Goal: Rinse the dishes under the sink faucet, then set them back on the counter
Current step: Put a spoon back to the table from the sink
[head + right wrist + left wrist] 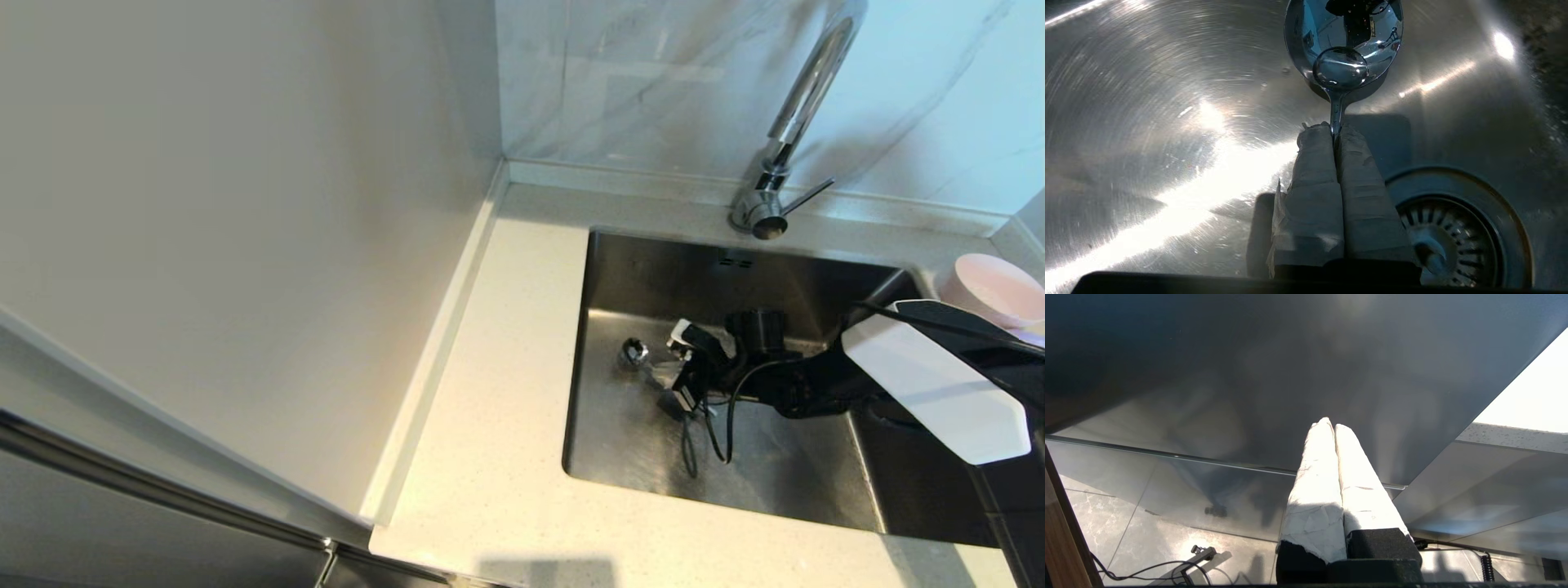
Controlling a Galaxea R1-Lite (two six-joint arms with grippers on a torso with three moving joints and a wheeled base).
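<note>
My right gripper (1334,127) is shut on the handle of the shiny metal spoon (1345,49), whose bowl holds a bead of water. In the head view that gripper (665,367) reaches low into the steel sink (620,441), with the spoon (633,352) pointing left over the basin floor. The drain strainer (1453,241) lies just beside the fingers. The chrome gooseneck faucet (796,114) stands behind the basin, its lever (808,196) sticking out to the right. The pale pink bowl (992,290) rests on the counter right of the sink. The lilac plate is partly in view by the pink bowl. My left gripper (1329,424) is shut and empty, parked below the worktop.
Cream speckled counter (498,392) runs left of and in front of the basin, bounded by a white side panel (245,204) and a marble backsplash (653,82). Black cables (718,425) dangle from the right wrist. Floor tiles (1147,547) show beneath the left gripper.
</note>
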